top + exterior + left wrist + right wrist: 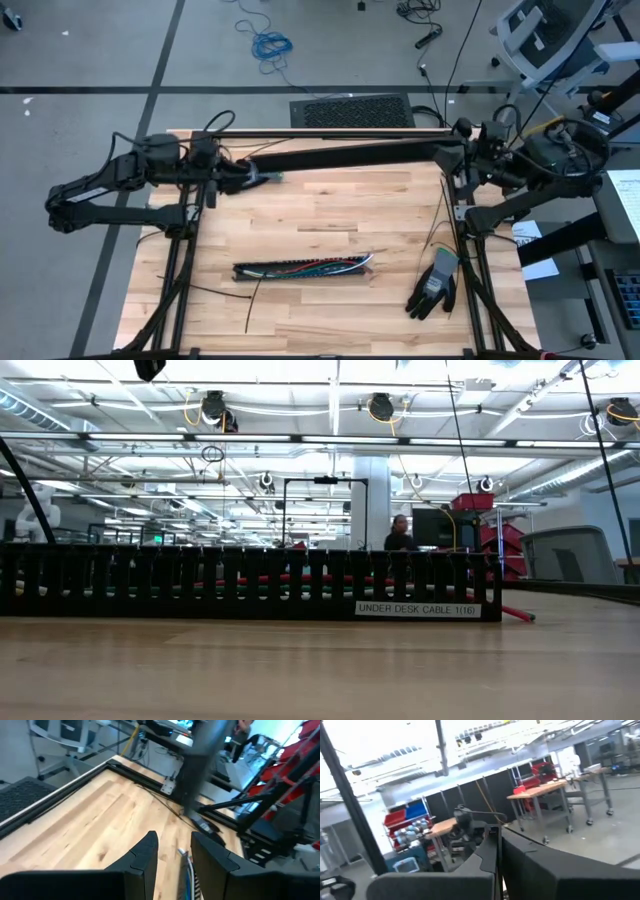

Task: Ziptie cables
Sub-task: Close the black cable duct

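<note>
The cables (318,266), a bundle of blue, white, red and green wires, lie lengthwise inside a black slotted tray (300,270) in the middle of the table. In the low view the tray (250,585) fills most of the width, and a red wire end (516,614) sticks out on the right. My left gripper (268,178) hovers high over the far left of the table. In the left wrist view its fingers (172,857) stand partly open with nothing between them. My right gripper (458,160) is raised at the far right, its fingers (496,855) shut and pointing out at the room.
A dark work glove (435,285) lies at the near right. Thin black strips lie loose on the wood, one near the tray's left end (252,300) and one by the right frame (438,225). Bare wood stretches between the tray and the far edge.
</note>
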`<state>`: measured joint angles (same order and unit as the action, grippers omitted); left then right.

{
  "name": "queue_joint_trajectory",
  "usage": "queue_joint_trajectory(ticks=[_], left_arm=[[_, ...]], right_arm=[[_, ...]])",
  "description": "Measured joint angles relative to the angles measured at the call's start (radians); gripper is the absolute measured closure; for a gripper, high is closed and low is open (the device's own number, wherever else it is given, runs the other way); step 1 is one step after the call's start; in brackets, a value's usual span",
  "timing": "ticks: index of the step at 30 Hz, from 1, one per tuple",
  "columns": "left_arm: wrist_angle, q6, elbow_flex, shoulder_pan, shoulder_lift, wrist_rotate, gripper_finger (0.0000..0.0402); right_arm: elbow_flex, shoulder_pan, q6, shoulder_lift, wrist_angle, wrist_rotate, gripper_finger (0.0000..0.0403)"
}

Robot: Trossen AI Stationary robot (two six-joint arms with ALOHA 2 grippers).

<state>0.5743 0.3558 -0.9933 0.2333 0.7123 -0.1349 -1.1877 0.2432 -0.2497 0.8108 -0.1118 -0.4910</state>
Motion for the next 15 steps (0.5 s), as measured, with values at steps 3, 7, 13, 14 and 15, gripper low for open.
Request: queue_joint_trajectory(ticks=[3,7,13,14,15], left_arm=[[-0.022,0.001,0.000,0.000,0.015,0.007,0.0288],[-0.068,0.002,0.000,0.000,0.031,0.007,0.0288],[-0.105,0.004,0.000,0.000,0.055,-0.006,0.0288],[-0.106,0.004,0.000,0.000,0.057,-0.006,0.0288],[-0.106,0.004,0.000,0.000,0.060,-0.007,0.0288]], right_arm=[[0.000,0.000,0.000,0.005,-0.004,0.019,0.0403],[0.000,0.000,-0.001,0.016,-0.005,0.026,0.0403],[0.000,0.000,-0.001,0.024,-0.005,0.029,0.0403],[0.000,0.000,-0.001,0.024,-0.004,0.030,0.0403],[0.000,0.000,-0.001,0.024,-0.003,0.033,0.0403]])
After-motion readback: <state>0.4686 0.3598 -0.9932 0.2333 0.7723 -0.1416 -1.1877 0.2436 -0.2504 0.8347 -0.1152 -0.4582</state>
